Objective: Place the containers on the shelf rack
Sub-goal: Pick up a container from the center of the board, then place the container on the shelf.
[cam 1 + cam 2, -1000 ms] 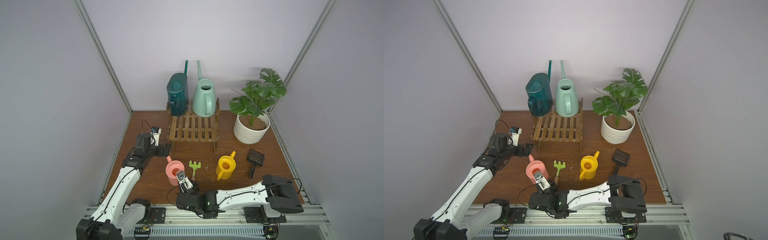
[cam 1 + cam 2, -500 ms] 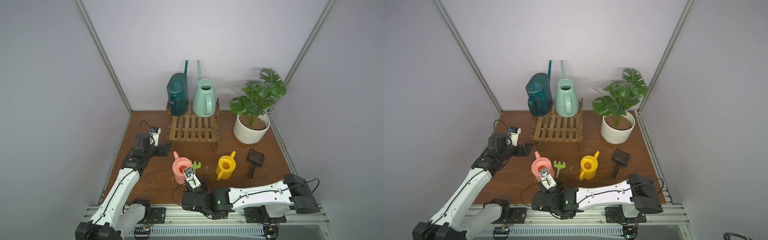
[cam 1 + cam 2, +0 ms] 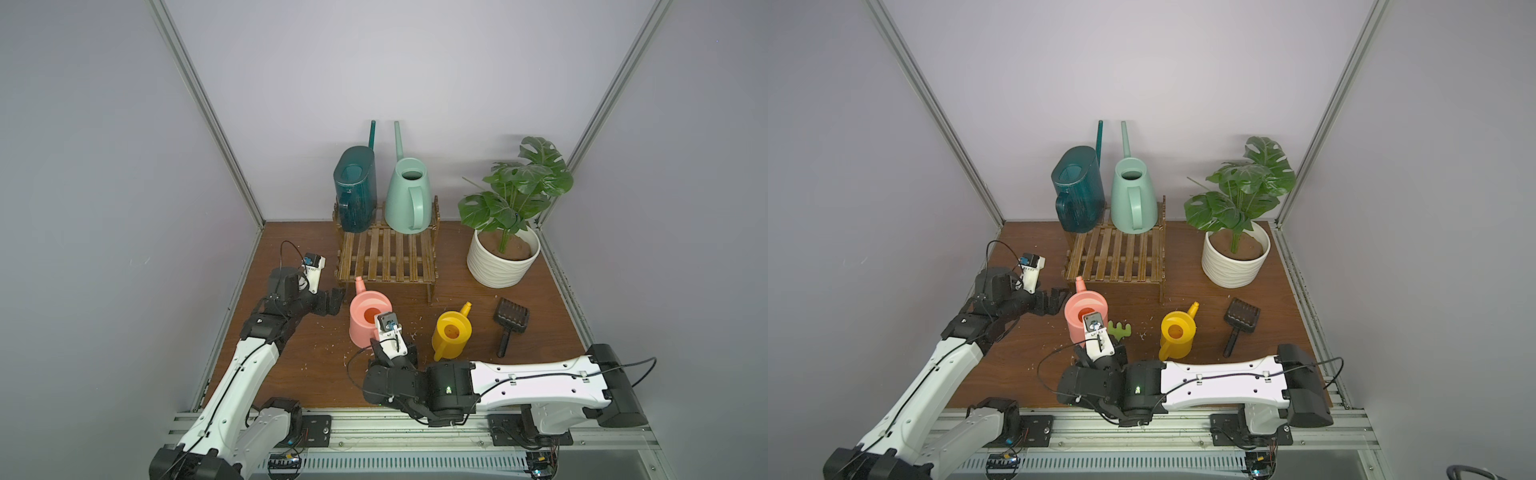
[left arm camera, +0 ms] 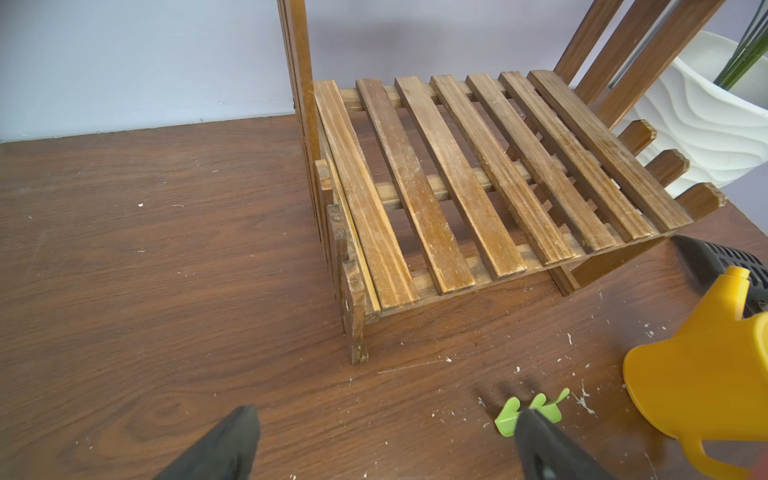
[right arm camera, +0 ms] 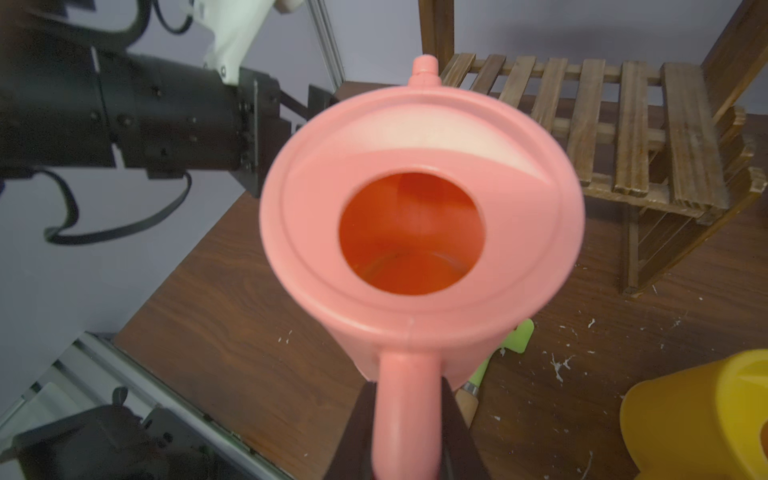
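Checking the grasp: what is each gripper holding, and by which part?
The right gripper clamps the pink watering can by its handle; left gripper is open and empty.

Teal (image 3: pixel 355 195), mint (image 3: pixel 407 199) atop rack (image 3: pixel 386 257); pink (image 3: pixel 365 320), yellow (image 3: pixel 451 336) nearby

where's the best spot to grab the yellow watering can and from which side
Take the yellow watering can by its loop handle, coming from the near side, toward the robot's base. It stands upright with the handle facing that way and the spout pointing away, so the handle can likely be pinched straight on.
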Robot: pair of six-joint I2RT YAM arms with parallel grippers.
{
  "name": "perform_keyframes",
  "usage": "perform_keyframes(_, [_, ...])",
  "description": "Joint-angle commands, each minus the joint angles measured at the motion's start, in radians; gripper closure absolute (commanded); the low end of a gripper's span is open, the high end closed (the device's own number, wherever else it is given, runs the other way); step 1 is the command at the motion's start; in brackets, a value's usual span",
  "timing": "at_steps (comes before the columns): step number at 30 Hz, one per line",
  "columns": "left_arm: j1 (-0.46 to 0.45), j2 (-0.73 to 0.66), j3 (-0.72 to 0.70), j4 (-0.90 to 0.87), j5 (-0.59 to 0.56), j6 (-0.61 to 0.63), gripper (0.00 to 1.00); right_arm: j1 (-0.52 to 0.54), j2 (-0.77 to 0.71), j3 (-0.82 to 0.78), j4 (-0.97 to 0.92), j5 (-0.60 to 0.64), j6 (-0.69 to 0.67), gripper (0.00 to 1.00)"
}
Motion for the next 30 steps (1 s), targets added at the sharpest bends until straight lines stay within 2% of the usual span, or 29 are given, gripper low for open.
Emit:
perform_keyframes(1, [0.011, -0.023, 0.001, -0.012, 0.017, 0.018, 0.02, -0.037, 0.025, 0.05, -0.009, 0.048, -0.019, 1.0])
perform_keyframes(15, [0.011, -0.004, -0.003, -0.01, 0.028, 0.017, 0.02, -0.226, 0.171, 0.238, 0.006, -0.038, -0.16, 1.0])
perform_keyframes(30, [0.011, -0.01, -0.003, -0.009, 0.029, 0.014, 0.01, -0.329, 0.286, 0.342, 0.001, -0.098, -0.2, 1.0])
